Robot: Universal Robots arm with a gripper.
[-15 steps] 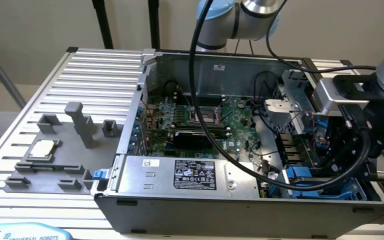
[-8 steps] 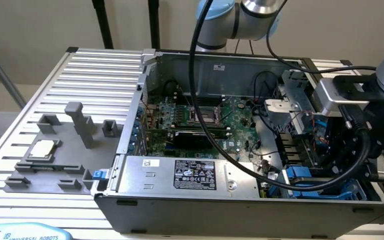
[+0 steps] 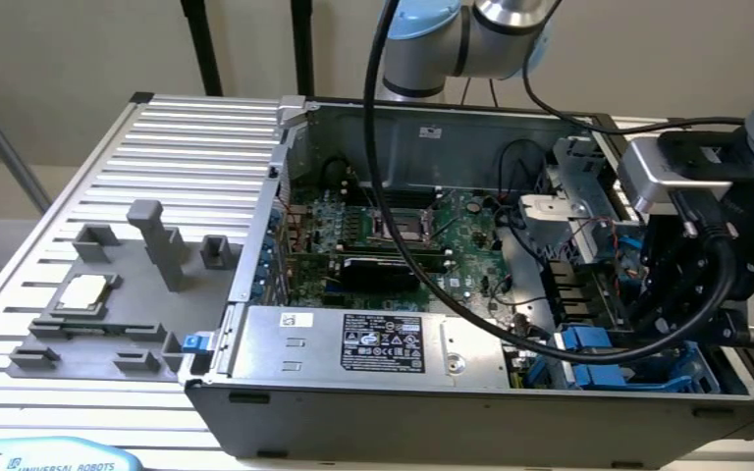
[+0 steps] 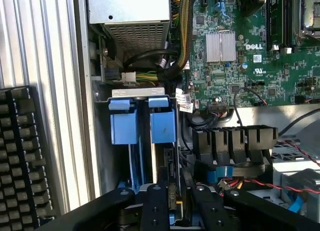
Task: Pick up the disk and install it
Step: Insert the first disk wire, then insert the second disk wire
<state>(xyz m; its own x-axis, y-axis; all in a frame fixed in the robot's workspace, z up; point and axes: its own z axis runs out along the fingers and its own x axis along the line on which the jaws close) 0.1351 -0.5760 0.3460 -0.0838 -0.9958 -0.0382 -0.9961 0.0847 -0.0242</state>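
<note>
I've got the gripper (image 4: 172,203) fingers slightly apart astride the disk (image 4: 162,141) edge in its bay; staying square to the blue carrier.

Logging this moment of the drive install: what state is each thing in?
Computer case: side open, lying flat.
Disk: on edge in the drive bay, blue carrier tabs up.
Tool: fingers either side of the disk's end.
Processor chip: resting on the grey fixture outside the case.
</note>
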